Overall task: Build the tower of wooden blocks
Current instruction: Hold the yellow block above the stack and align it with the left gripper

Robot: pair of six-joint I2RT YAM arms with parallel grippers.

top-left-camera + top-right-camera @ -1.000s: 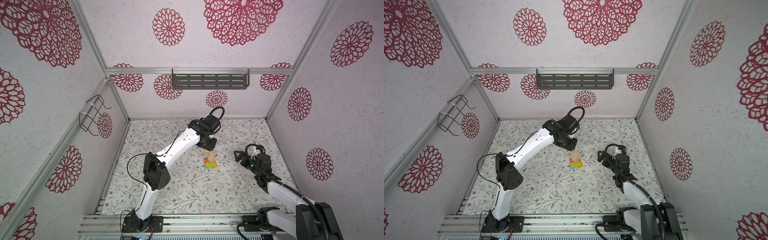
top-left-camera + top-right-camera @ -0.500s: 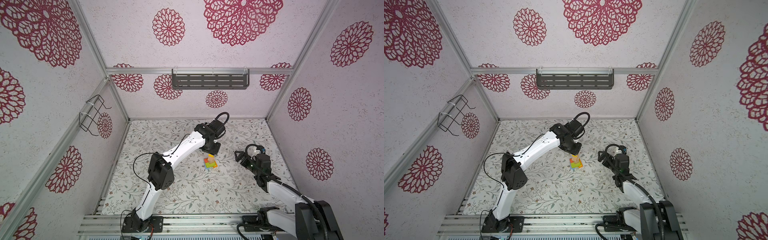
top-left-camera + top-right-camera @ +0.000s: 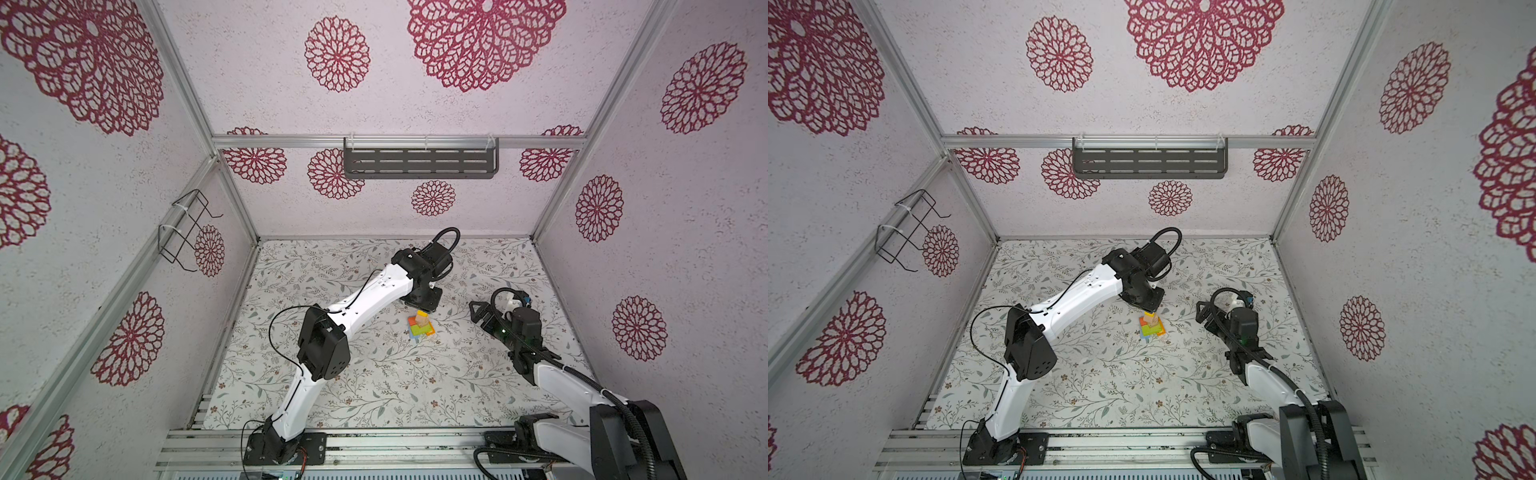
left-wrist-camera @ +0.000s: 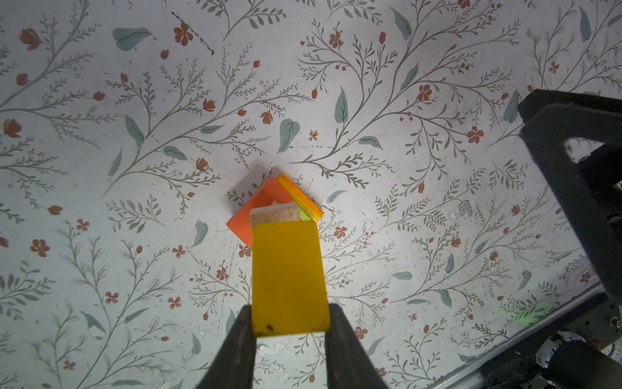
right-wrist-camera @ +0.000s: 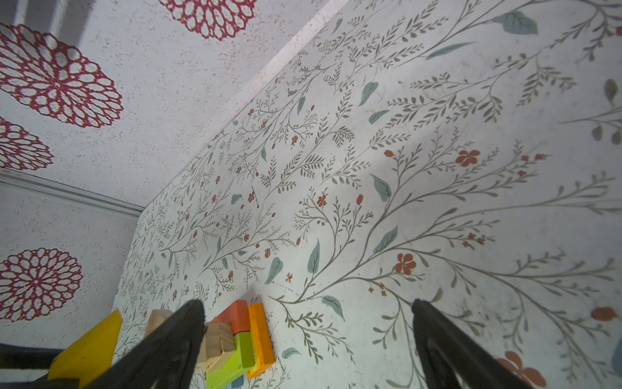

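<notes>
The wood block tower (image 3: 420, 328) (image 3: 1152, 327) stands mid-table: flat red (image 4: 255, 208), orange (image 4: 299, 195) and lime-green (image 5: 232, 357) pieces with a tan block (image 4: 276, 215) on top. A sliver of blue (image 5: 235, 382) shows underneath. My left gripper (image 4: 289, 323) (image 3: 424, 305) is shut on a yellow block (image 4: 287, 279) (image 5: 87, 347), which hangs just above the tan block and seems apart from it. My right gripper (image 5: 303, 336) (image 3: 478, 311) stands open and empty, low beside the tower on its right.
A grey slotted shelf (image 3: 419, 162) hangs on the back wall and a wire rack (image 3: 187, 228) on the left wall. Metal rails (image 3: 374, 444) run along the front edge. The right arm's finger (image 4: 572, 168) shows near the tower in the left wrist view.
The left gripper has moved the yellow block a little lower and slightly sideways at the tower. The right arm has held still.
</notes>
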